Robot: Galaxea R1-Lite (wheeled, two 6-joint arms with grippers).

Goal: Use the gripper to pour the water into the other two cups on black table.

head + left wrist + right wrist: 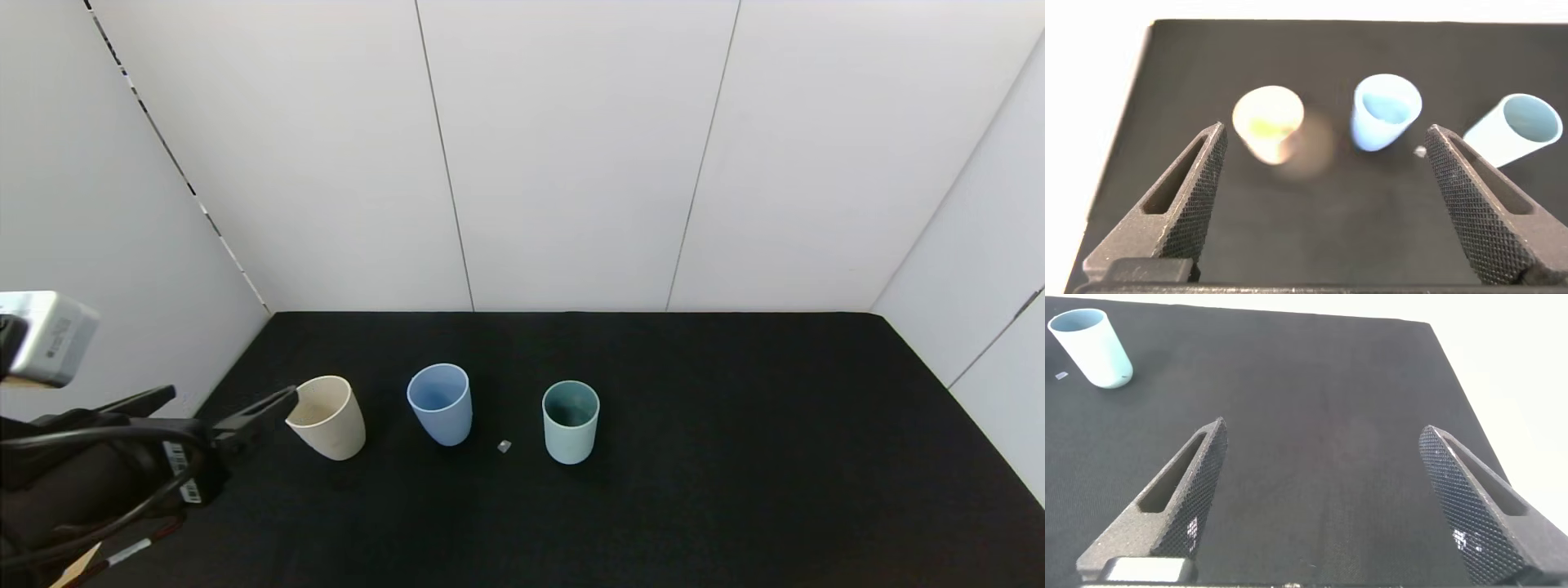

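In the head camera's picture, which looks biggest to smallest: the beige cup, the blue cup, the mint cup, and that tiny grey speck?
1. beige cup.
2. blue cup and mint cup: too alike to rank.
3. grey speck, by far the smallest.

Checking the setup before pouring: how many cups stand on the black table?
3, in a row: beige cup on the robot's left, light blue cup in the middle, mint green cup on the right. None appears hidden.

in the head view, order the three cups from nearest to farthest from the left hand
1. Beige cup, right beside the open left hand at the table's left edge.
2. Blue cup, in the middle of the row.
3. Mint cup, on the right end of the row.
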